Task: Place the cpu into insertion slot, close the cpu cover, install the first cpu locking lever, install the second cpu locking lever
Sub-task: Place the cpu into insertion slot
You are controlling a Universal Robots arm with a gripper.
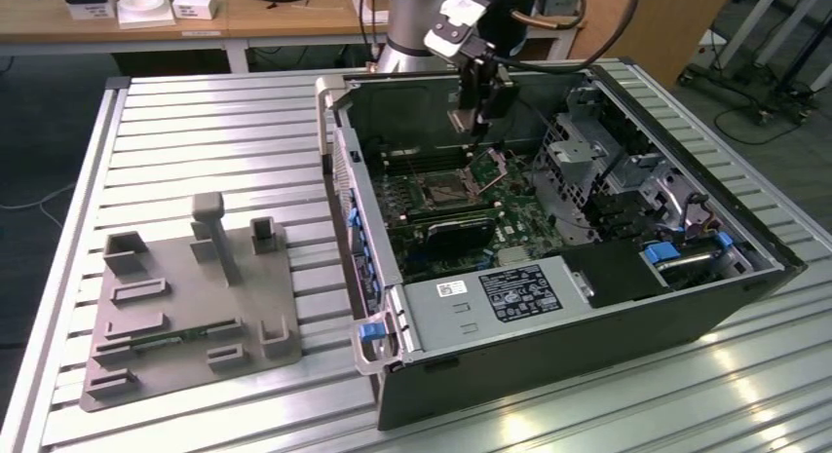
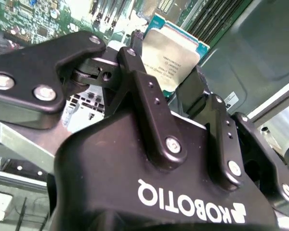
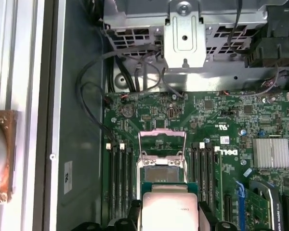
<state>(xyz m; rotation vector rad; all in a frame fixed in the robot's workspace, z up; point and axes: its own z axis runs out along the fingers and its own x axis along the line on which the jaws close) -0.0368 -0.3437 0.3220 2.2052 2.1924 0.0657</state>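
One slatted metal table [image 1: 195,112] carries everything here. An open computer case [image 1: 547,356] lies on its side across the half of the table toward the exterior view's right, reaching almost to that edge. A grey fixture plate [image 1: 182,307] with upright blocks sits well apart from it, near the table's front corner on the exterior view's left. The arm [image 1: 416,24] reaches in from the table's far edge and hangs over the far end of the case.

Inside the case lies the green circuit board [image 3: 221,120]. Set into it is the insertion slot [image 3: 162,162], flanked on both sides by long memory slots. The cpu cover [image 3: 162,132] is swung up on its hinge, so the slot lies uncovered.

The jaws are closed on the cpu [image 2: 171,50], pinching its two opposite edges, pale metal face showing. In the first wrist view the cpu [image 3: 169,211] hangs above the board, just beside the slot and not seated in it.
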